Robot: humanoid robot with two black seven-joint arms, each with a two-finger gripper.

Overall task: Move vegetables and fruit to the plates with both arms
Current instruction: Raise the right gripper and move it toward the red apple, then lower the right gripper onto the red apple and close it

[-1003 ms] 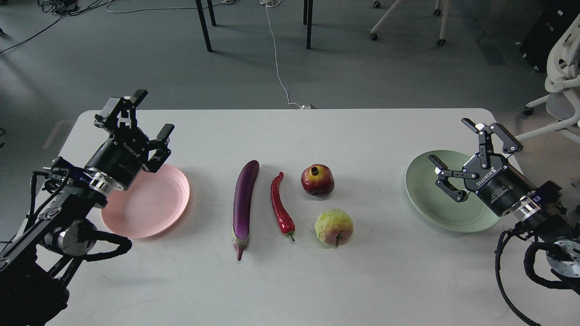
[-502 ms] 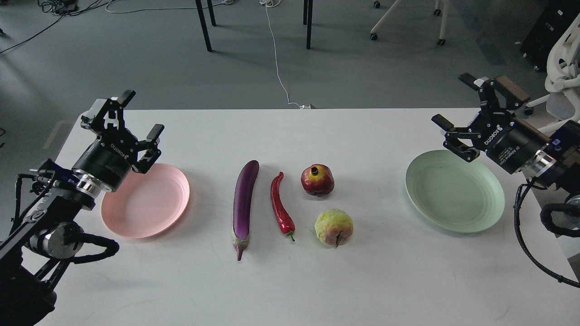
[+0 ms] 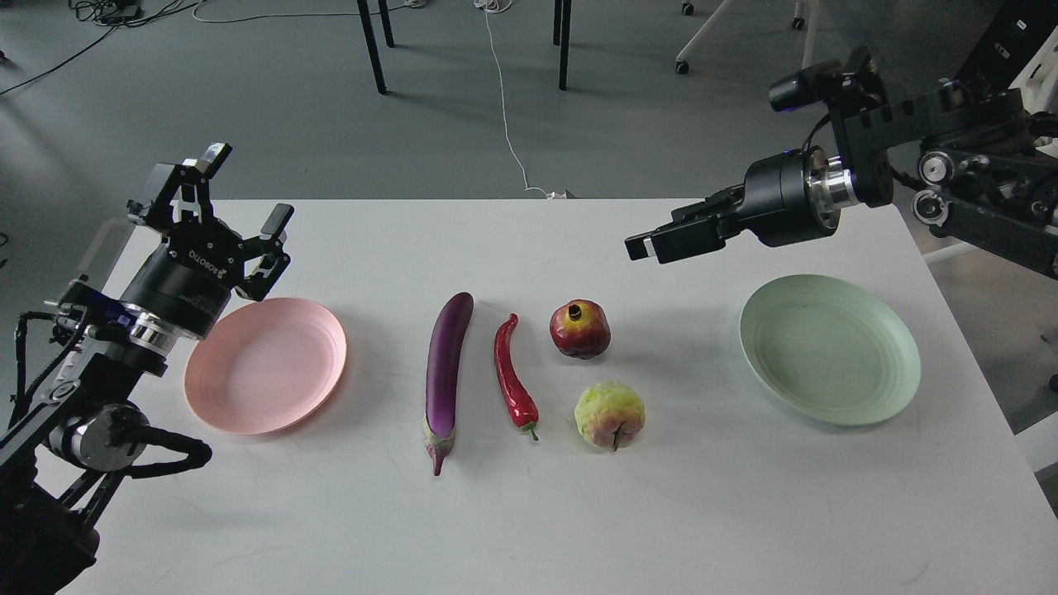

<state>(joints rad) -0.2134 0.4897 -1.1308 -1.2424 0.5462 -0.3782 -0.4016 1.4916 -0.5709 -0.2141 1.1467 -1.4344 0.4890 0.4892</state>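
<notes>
All four pieces lie mid-bench, plates bare. The left gripper [image 3: 234, 202] is spread wide and empty; the right gripper [image 3: 661, 242], seen side-on, I cannot tell. The round pomegranate [image 3: 580, 329] could roll toward the chili [image 3: 513, 378] under an off-centre pinch

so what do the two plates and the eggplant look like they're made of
Pink plate and green plate: probably plastic or melamine, matte, with soft shading, no sharp glints and faint concentric rings on the green one.
Eggplant: glossy smooth purple skin with a long highlight; whether it is real or a plastic replica cannot be told.
</notes>
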